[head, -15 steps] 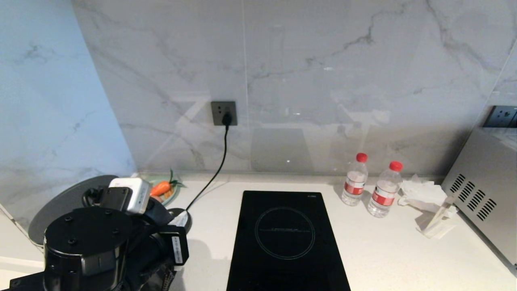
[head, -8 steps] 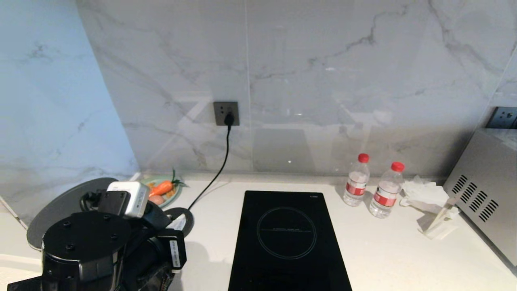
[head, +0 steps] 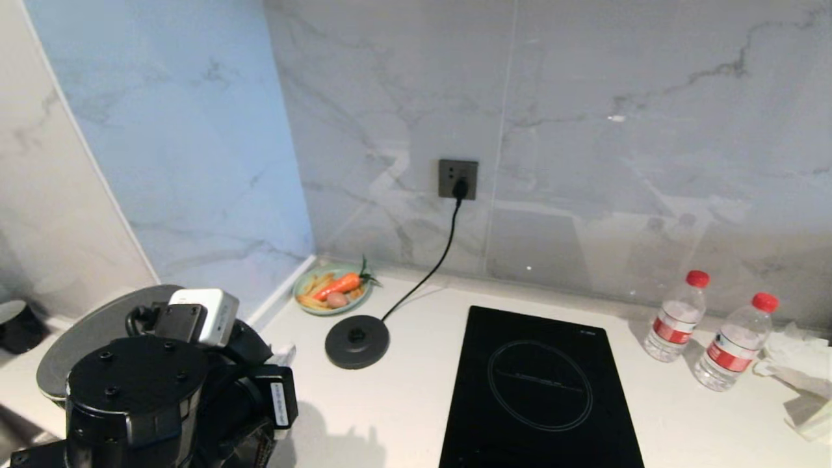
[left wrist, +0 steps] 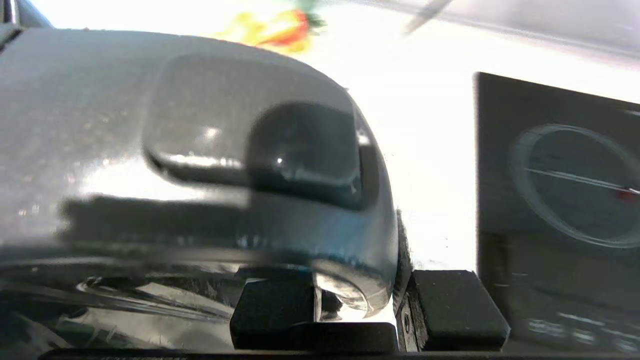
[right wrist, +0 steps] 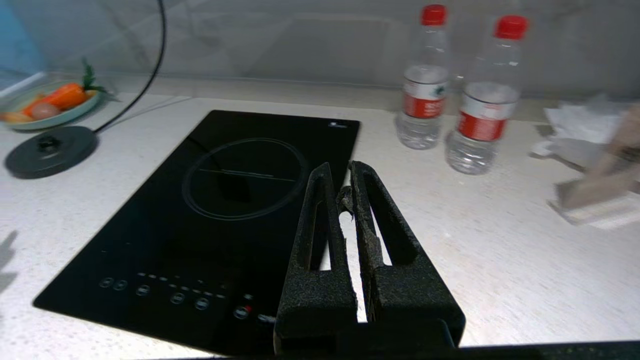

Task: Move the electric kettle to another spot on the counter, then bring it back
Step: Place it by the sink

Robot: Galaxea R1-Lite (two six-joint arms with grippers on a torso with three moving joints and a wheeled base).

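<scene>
The electric kettle (head: 81,330) shows as a dark-grey round lid at the lower left, mostly hidden behind my left arm; whether it rests on the counter (head: 390,403) I cannot tell. In the left wrist view its lid (left wrist: 175,140) fills the left and middle of the picture. My left gripper (left wrist: 360,310) is shut on the kettle's handle, with one black pad (left wrist: 450,305) on either side. The kettle's round black base (head: 357,341) with its cord lies bare on the counter. My right gripper (right wrist: 342,187) hangs shut and empty over the hob's edge.
A black glass hob (head: 546,390) is set into the counter. A plate with a carrot (head: 331,292) sits in the corner. Two red-capped water bottles (head: 676,315) and crumpled paper (head: 803,364) stand at the right. A small black cup (head: 19,325) is at the far left.
The whole scene has slid to the right in the head view, so the camera has turned left. The arm and kettle keep their place in the picture. The kettle's base has come fully into view.
</scene>
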